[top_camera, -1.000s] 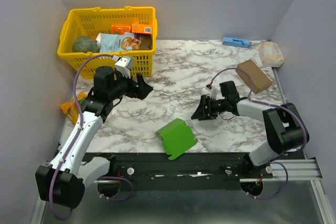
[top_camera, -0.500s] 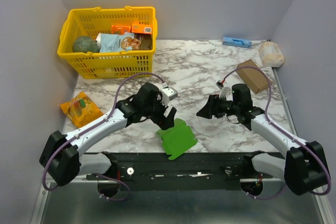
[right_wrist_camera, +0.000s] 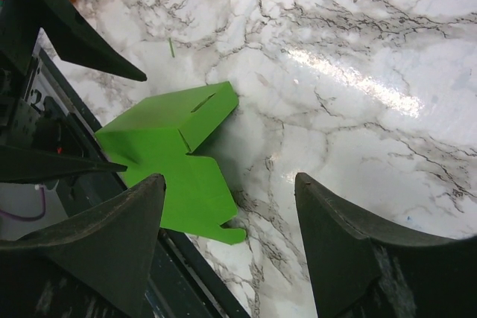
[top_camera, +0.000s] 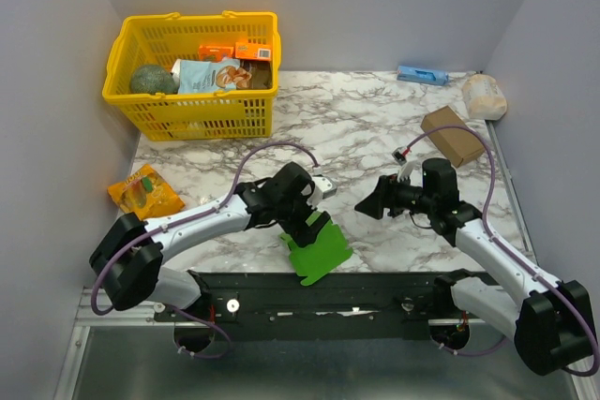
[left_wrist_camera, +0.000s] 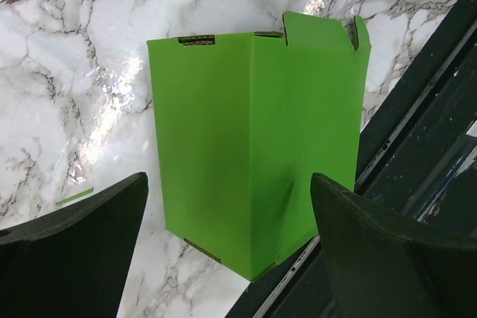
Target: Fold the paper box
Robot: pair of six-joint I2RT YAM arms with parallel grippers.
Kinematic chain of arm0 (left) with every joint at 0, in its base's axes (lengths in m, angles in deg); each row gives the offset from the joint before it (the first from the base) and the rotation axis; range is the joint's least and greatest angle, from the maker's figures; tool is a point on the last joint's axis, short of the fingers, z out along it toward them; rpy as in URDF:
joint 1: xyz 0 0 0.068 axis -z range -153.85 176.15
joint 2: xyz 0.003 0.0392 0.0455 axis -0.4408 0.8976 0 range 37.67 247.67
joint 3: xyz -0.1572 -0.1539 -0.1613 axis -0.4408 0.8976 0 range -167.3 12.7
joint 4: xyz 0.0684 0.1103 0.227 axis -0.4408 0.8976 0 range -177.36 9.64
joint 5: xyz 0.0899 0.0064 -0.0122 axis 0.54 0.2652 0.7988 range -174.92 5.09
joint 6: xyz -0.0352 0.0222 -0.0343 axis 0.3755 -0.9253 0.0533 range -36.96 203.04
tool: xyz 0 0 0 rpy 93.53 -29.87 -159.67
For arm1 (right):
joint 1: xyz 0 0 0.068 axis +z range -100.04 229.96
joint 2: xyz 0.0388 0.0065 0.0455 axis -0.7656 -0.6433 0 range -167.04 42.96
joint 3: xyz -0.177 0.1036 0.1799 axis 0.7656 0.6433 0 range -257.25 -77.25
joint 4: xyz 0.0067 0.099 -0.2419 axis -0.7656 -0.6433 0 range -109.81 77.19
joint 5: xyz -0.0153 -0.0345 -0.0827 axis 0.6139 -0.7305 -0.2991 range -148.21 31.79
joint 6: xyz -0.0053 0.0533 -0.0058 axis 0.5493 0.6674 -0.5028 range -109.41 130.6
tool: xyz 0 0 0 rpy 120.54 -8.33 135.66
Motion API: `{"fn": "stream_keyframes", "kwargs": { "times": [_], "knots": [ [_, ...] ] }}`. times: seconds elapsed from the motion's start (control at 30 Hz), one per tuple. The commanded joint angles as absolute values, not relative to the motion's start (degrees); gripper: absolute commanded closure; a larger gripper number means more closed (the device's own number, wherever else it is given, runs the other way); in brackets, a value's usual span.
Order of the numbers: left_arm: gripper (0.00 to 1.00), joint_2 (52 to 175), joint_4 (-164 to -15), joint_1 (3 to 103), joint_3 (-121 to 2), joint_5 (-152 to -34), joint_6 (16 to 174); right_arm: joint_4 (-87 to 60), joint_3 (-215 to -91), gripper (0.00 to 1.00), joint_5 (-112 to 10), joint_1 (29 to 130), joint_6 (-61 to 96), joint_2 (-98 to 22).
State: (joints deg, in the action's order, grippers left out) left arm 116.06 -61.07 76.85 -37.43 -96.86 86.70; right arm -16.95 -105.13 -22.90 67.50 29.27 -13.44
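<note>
Left wrist | paper box [left_wrist_camera: 253, 147] directly under spread left hand [left_wrist_camera: 229, 184]

Paper box [top_camera: 325, 252] lies on counter [top_camera: 356, 119] at near edge, directly under left end effector [top_camera: 314, 228], left of and nearer than right end effector [top_camera: 367, 204]. Basket [top_camera: 187, 111] far behind left end effector. Cardboard box [top_camera: 453, 135] behind-right of right end effector.

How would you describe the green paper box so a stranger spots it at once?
Look along the near edge of the marble table, at its middle. The paper box lies there. It is plain bright green card, whereas the brown box sits far back on the right.
</note>
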Motion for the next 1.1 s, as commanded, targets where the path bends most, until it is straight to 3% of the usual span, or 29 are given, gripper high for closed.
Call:
{"fn": "stream_keyframes", "kwargs": {
  "times": [0.0,0.23,0.57,0.7,0.8,1.07],
  "knots": [
    [0.01,119.1,-59.1,79.8,-40.0,-86.4,85.6,-17.5,-104.5,0.21,-24.4,67.3,28.0,-12.5],
    [0.01,119.4,-59.8,83.6,-39.5,-79.0,85.4,-17.3,-104.5,0.21,-25.1,67.3,27.9,-12.3],
    [0.02,122.2,-59.8,85.1,-39.2,-83.7,85.5,-16.9,-103.8,0.21,-25.8,67.3,28.0,-11.1],
    [0.28,122.8,-59.2,85.1,-39.8,-84.0,85.5,-16.9,-103.3,0.21,-25.9,67.3,27.8,-10.5],
    [0.37,123.0,-59.3,85.1,-39.9,-83.4,86.3,-15.6,-102.0,0.21,-24.6,67.2,28.3,-10.1],
    [0.45,118.7,-61.2,80.4,-40.3,-90.8,88.2,-13.3,-98.3,0.22,-22.4,67.4,30.6,-6.2]
  ]
}}
